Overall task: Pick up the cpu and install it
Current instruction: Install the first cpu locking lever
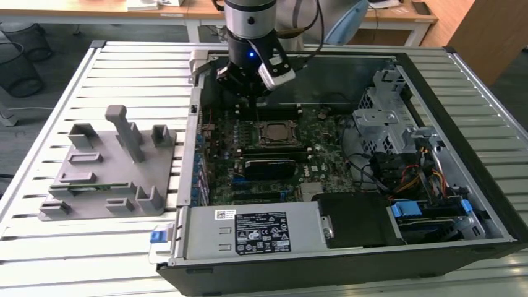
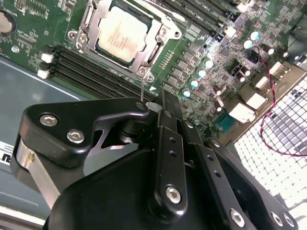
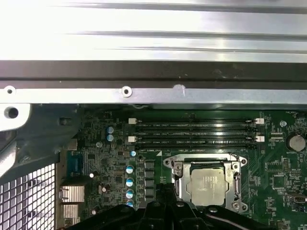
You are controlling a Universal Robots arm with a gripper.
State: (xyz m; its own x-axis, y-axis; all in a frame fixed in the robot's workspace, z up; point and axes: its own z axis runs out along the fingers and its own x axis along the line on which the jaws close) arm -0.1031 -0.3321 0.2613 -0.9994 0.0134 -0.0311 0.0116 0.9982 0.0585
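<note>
- My gripper (image 1: 250, 93) hangs over the motherboard (image 1: 318, 167); jaws shut, nothing visibly held.
- The cpu (image 2: 123, 29) sits in its socket (image 2: 149, 50), just ahead of me.
- Judged light, stiff, fragile; grip at edges only.

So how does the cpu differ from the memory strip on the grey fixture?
The cpu is a pale silver square; the memory strip is long, narrow and green. The cpu sits inside the metal-framed socket on the motherboard in the case; the strip is on the fixture outside the case, at the exterior view's left. The hand hovers close above the cpu, far from the strip. The cpu lies flat; the strip stands on edge.
</note>
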